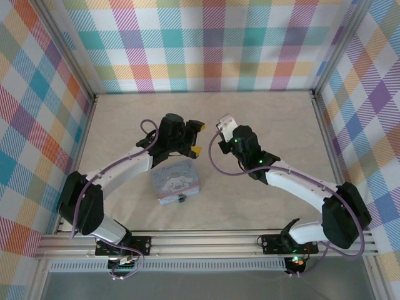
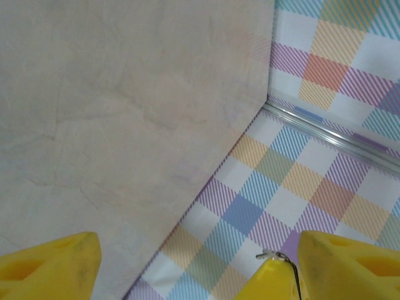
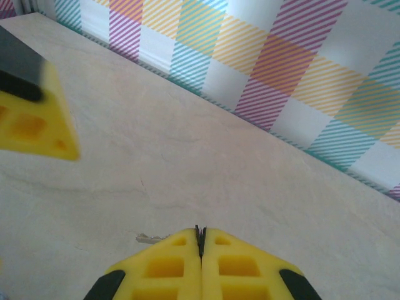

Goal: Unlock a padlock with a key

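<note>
Left hand [image 1: 199, 138]: open. Its two yellow fingers [image 2: 53, 265] stand wide apart with nothing gripped between them. It is raised over the bare surface [image 1: 275, 125] near the middle of the enclosure.

Right hand [image 1: 225, 124]: closed. It sits just to the right of the left hand, tip facing tip; whether the two touch cannot be told. In the right wrist view the yellow fingers [image 3: 162, 269] press together along a single seam. A small silvery piece, apparently the key [image 3: 149, 238], projects from the left side of the closed tips, and a thin dark edge shows at the top of the seam. In the left wrist view the same silvery piece, with a thin wire loop, sits between the left hand's open fingers, close to the right one.

Padlock [image 1: 181, 200]: small and dark blue, located at the near side of the pale blue tin [image 1: 174, 178] and touching it. It is too small to tell how its loop stands.

Tin: lies flat on the surface, cartoon lid up, between the two arms and nearer than both hands. Both hands are well apart from the padlock.

Plaid walls [image 1: 206, 44] close off the left, far and right sides.
</note>
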You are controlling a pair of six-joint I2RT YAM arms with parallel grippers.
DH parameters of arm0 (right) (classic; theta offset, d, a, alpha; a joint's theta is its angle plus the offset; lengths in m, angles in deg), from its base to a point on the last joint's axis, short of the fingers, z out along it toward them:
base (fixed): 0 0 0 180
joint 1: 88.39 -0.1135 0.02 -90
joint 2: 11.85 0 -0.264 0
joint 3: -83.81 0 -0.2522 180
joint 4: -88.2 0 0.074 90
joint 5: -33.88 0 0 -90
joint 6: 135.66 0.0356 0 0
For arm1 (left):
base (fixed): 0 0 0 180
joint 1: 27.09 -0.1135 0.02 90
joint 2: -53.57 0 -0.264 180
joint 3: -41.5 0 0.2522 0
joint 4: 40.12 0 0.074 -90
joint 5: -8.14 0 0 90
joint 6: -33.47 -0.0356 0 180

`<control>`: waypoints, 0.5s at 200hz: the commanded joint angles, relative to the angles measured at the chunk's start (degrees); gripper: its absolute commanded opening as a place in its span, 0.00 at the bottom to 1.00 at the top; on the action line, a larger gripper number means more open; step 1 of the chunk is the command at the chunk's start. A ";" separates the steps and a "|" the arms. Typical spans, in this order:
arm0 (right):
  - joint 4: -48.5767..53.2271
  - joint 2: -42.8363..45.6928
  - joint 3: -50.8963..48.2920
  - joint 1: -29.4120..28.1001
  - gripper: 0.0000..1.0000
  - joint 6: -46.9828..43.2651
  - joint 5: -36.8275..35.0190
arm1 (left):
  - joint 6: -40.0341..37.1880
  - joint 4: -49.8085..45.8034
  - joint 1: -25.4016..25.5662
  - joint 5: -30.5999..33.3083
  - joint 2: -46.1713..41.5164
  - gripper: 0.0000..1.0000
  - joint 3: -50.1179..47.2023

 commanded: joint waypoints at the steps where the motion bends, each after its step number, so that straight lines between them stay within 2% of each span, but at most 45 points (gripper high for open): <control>1: -6.11 1.82 -1.58 -1.42 0.00 -2.97 -1.06 | 5.61 -0.43 1.11 -1.83 1.38 0.79 2.72; 26: -7.02 2.36 -2.71 -2.43 0.00 -3.10 -0.97 | 7.75 -0.56 1.29 -1.18 1.86 0.74 3.62; 47: -7.01 2.70 -3.11 -3.14 0.00 -2.08 -0.78 | 9.55 -1.04 1.34 -0.81 1.91 0.64 3.97; 100: -7.97 1.94 -3.20 -4.77 0.00 -1.86 -0.66 | 10.80 -1.45 1.99 -0.63 2.25 0.56 4.95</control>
